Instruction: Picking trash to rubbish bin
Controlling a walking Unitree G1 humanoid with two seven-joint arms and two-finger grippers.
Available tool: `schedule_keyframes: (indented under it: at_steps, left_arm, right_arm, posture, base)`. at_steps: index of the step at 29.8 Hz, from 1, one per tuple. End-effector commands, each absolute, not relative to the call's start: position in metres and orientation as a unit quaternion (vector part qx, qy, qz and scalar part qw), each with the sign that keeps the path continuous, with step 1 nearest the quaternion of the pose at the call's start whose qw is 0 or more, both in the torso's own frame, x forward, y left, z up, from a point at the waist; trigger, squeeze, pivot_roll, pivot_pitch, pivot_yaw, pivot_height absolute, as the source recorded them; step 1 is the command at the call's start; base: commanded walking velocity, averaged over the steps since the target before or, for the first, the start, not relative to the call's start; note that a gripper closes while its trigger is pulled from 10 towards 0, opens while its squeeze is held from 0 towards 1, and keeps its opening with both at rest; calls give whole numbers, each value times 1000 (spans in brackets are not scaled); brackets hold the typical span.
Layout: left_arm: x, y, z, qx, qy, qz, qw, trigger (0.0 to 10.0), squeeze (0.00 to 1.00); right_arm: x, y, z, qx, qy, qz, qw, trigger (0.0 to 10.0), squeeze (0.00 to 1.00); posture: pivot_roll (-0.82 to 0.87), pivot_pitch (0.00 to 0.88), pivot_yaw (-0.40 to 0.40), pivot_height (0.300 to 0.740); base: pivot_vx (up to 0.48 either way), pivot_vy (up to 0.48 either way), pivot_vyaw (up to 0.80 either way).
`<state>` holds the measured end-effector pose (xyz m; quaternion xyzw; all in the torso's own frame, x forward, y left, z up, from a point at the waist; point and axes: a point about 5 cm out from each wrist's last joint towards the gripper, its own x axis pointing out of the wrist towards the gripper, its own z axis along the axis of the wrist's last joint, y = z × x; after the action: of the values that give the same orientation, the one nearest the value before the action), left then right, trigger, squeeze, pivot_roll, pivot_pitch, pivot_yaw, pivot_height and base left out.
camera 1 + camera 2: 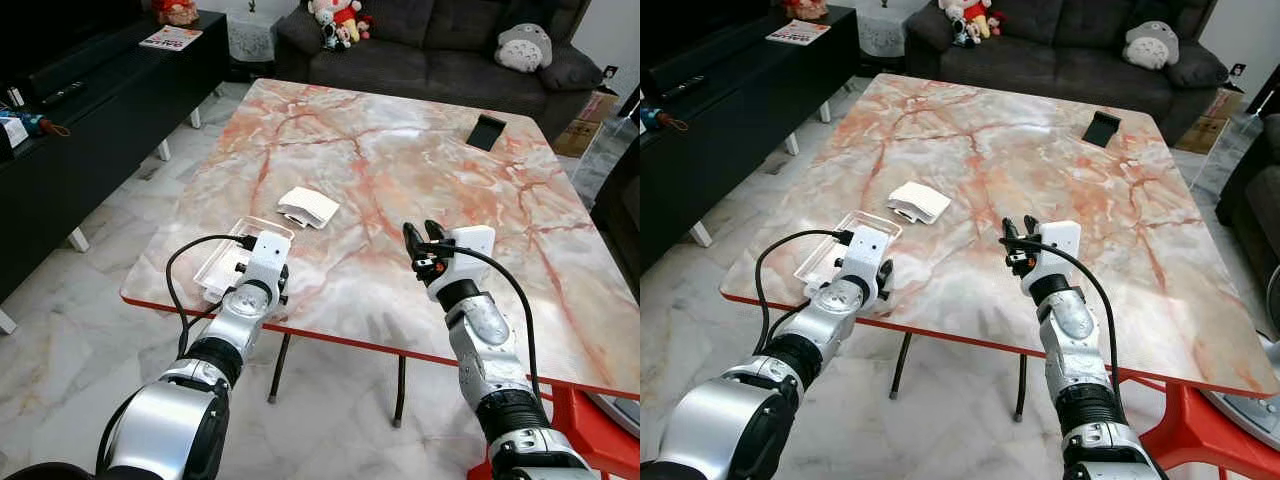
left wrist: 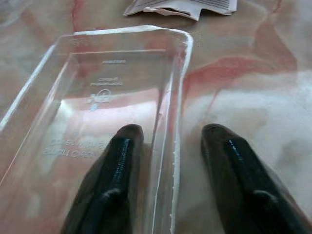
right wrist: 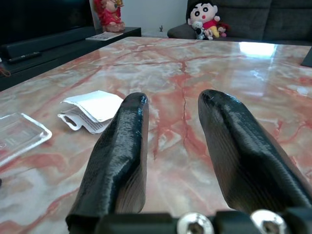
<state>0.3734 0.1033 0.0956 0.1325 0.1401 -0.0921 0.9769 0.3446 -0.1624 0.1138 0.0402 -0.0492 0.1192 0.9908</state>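
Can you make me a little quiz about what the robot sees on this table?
1. True or false: the left claw has one finger inside the clear plastic tray and one outside its wall.
2. What lies just beyond the tray? A) crumpled white paper B) a banana C) a spoon
3. Fill in: the right claw hovers open over the ____ table.

Key:
1. True
2. A, the crumpled white paper
3. marble

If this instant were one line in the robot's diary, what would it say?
left gripper: open, fingers astride clear plastic tray rim | right gripper: open, above marble table | folded white paper: on table
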Motion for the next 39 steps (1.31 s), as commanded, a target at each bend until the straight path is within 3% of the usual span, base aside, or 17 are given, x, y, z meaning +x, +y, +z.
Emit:
schedule_keyframes:
  at_steps: [1,11,21,22,29,30,32,39]
  left_arm:
    - [375,105,98,129,143,-79,978,0,0]
    - [372,110,93,128,142,-54,980,0,0]
    - [370,116,103,135,62,17,989,0,0]
    - [369,115,106,131,44,21,990,8745,0]
    - [369,115,106,131,44,21,990,8745,0]
    - [369,113,110,132,20,22,991,10000,0]
    - [368,97,137,131,-81,8,988,10000,0]
    - [369,95,158,118,-138,17,983,10000,0]
  right_arm:
    - [344,-166,116,34,-51,118,991,10000,0]
    - [344,-165,115,35,-49,119,991,10000,0]
    - [345,-162,116,38,-52,123,990,10000,0]
    - [345,-161,118,39,-56,123,990,10000,0]
    - [345,-161,118,39,-56,123,990,10000,0]
    - [345,-160,119,41,-61,122,990,10000,0]
    - [349,-156,130,50,-85,121,988,10000,0]
    - [352,-150,141,56,-108,124,985,10000,0]
  posture:
    - [-95,52,-122,740]
    - [-92,49,-120,740]
    - [-88,50,-119,740]
    - [-88,50,-119,740]
    - [-88,50,-119,740]
    - [-79,48,-120,740]
    - [-73,36,-111,740]
    - [-68,20,-100,740]
  base:
    - [0,0,0]
    - [0,0,0]
    - [0,0,0]
    - [0,0,0]
    - [0,0,0]
    - [0,0,0]
    - [0,0,0]
    - [0,0,0]
